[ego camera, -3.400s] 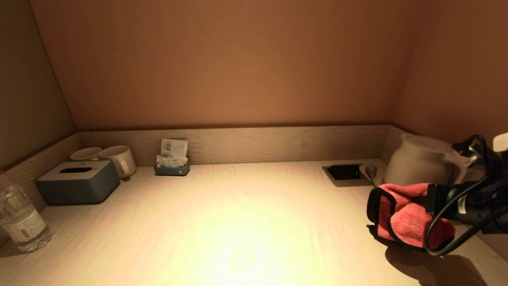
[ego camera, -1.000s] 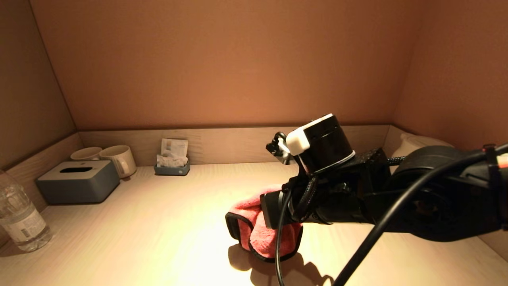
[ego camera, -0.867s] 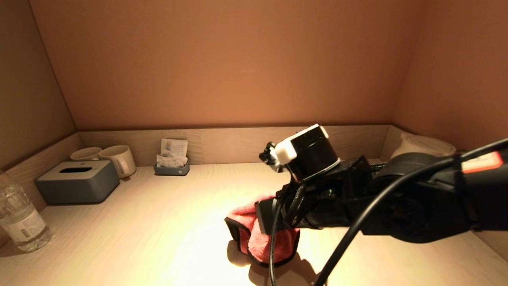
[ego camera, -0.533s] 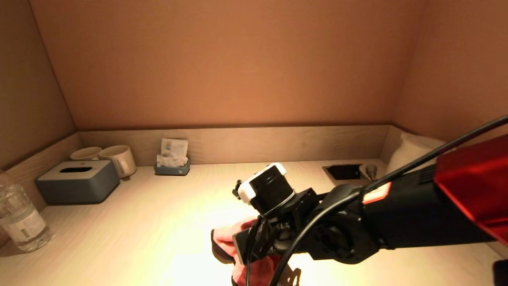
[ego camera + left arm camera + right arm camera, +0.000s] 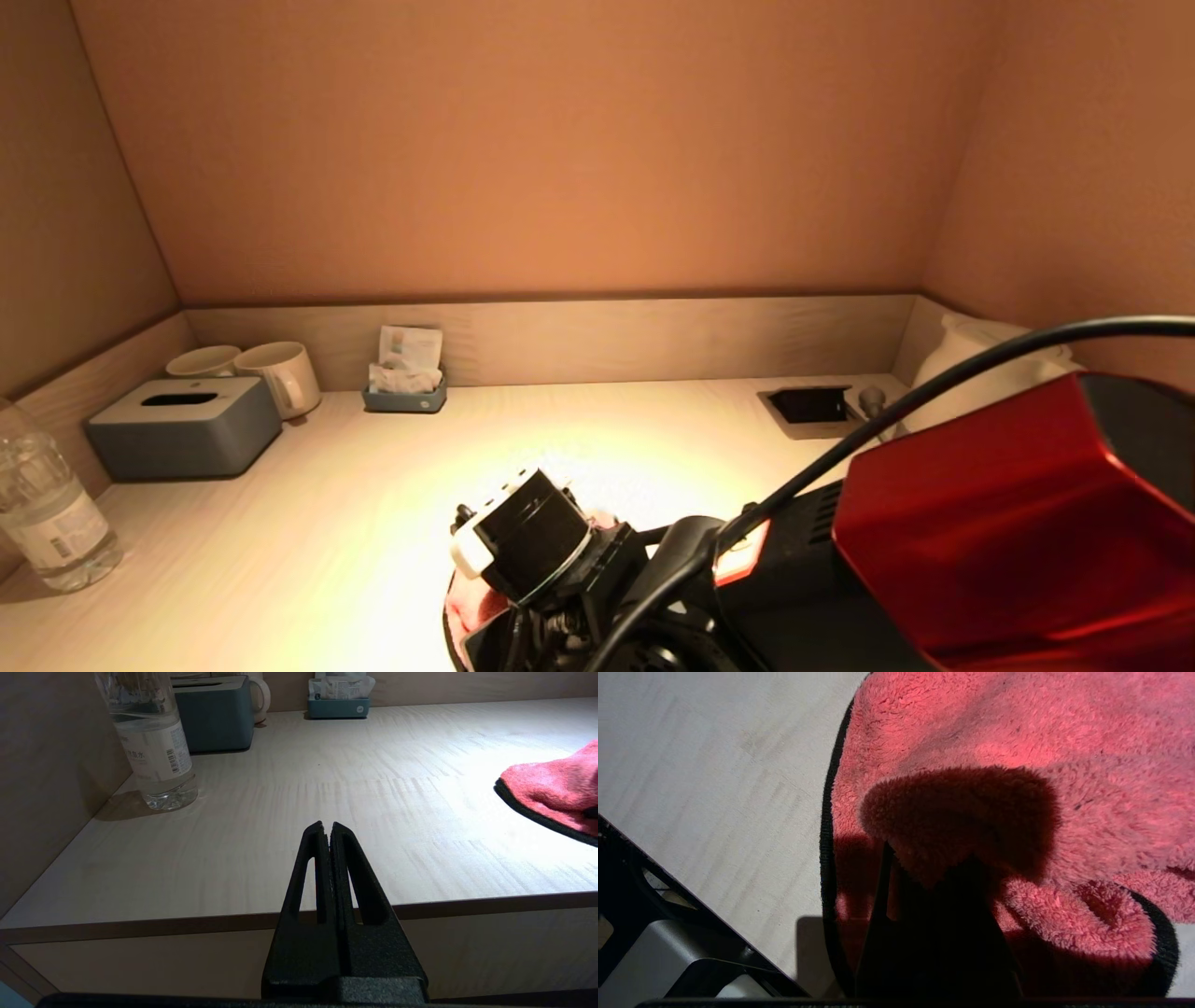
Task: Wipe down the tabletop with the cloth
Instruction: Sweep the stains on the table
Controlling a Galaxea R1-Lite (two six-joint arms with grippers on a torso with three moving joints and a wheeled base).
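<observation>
Warm light falls on my desk [image 5: 327, 523]. At the bottom middle, my right tool [image 5: 934, 868] pinches the pink cloth [image 5: 1017, 765] flat for wiping. My left tool [image 5: 327, 830] waits pressed together at the near edge. Mugs [image 5: 280, 373] stand far back.

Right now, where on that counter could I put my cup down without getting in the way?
The widest bare patch of tabletop lies between the sachet holder and the socket recess. The left end is crowded: tissue box, mugs, water bottle. Near front, the right gripper holds the cloth.
</observation>
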